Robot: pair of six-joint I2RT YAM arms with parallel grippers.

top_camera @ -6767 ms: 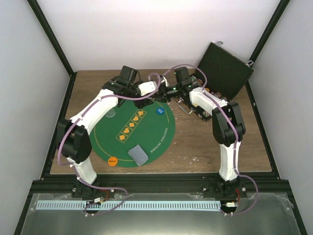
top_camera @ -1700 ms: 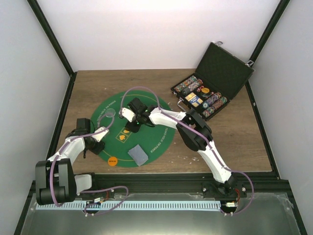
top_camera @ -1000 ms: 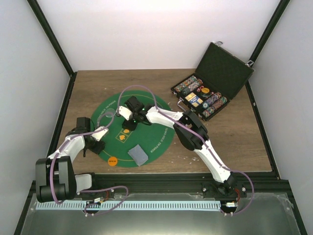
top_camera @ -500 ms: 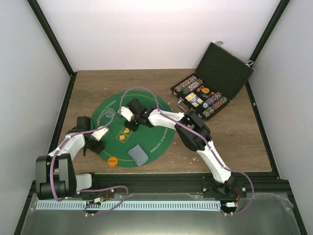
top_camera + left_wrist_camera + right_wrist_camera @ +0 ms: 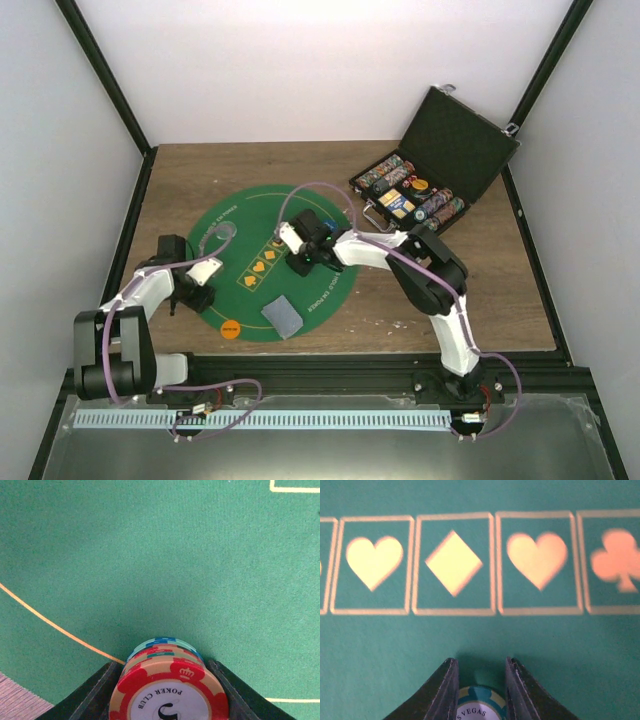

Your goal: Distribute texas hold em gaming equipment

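Note:
My left gripper [image 5: 198, 293] is at the left edge of the green felt mat [image 5: 300, 300]. In the left wrist view it [image 5: 162, 670] is shut on a short stack of striped poker chips [image 5: 167, 685], a red-and-cream one on top, low over the felt. My right gripper [image 5: 300, 264] is over the middle of the mat, beside the row of gold suit marks. In the right wrist view it [image 5: 480, 663] is shut on a teal poker chip [image 5: 479, 707]. A grey-blue deck of cards [image 5: 281, 315] and an orange disc [image 5: 230, 328] lie on the mat's near part. A blue disc [image 5: 331, 222] peeks out behind the right wrist.
The black hinged case [image 5: 455, 140] stands open at the back right, with rows of chips [image 5: 410, 195] inside. A clear round disc [image 5: 223, 232] lies on the mat's far left. Bare wooden table [image 5: 500, 290] surrounds the mat.
My right gripper has moved nearer, from the mat's far side toward its middle. The left gripper has moved left and nearer.

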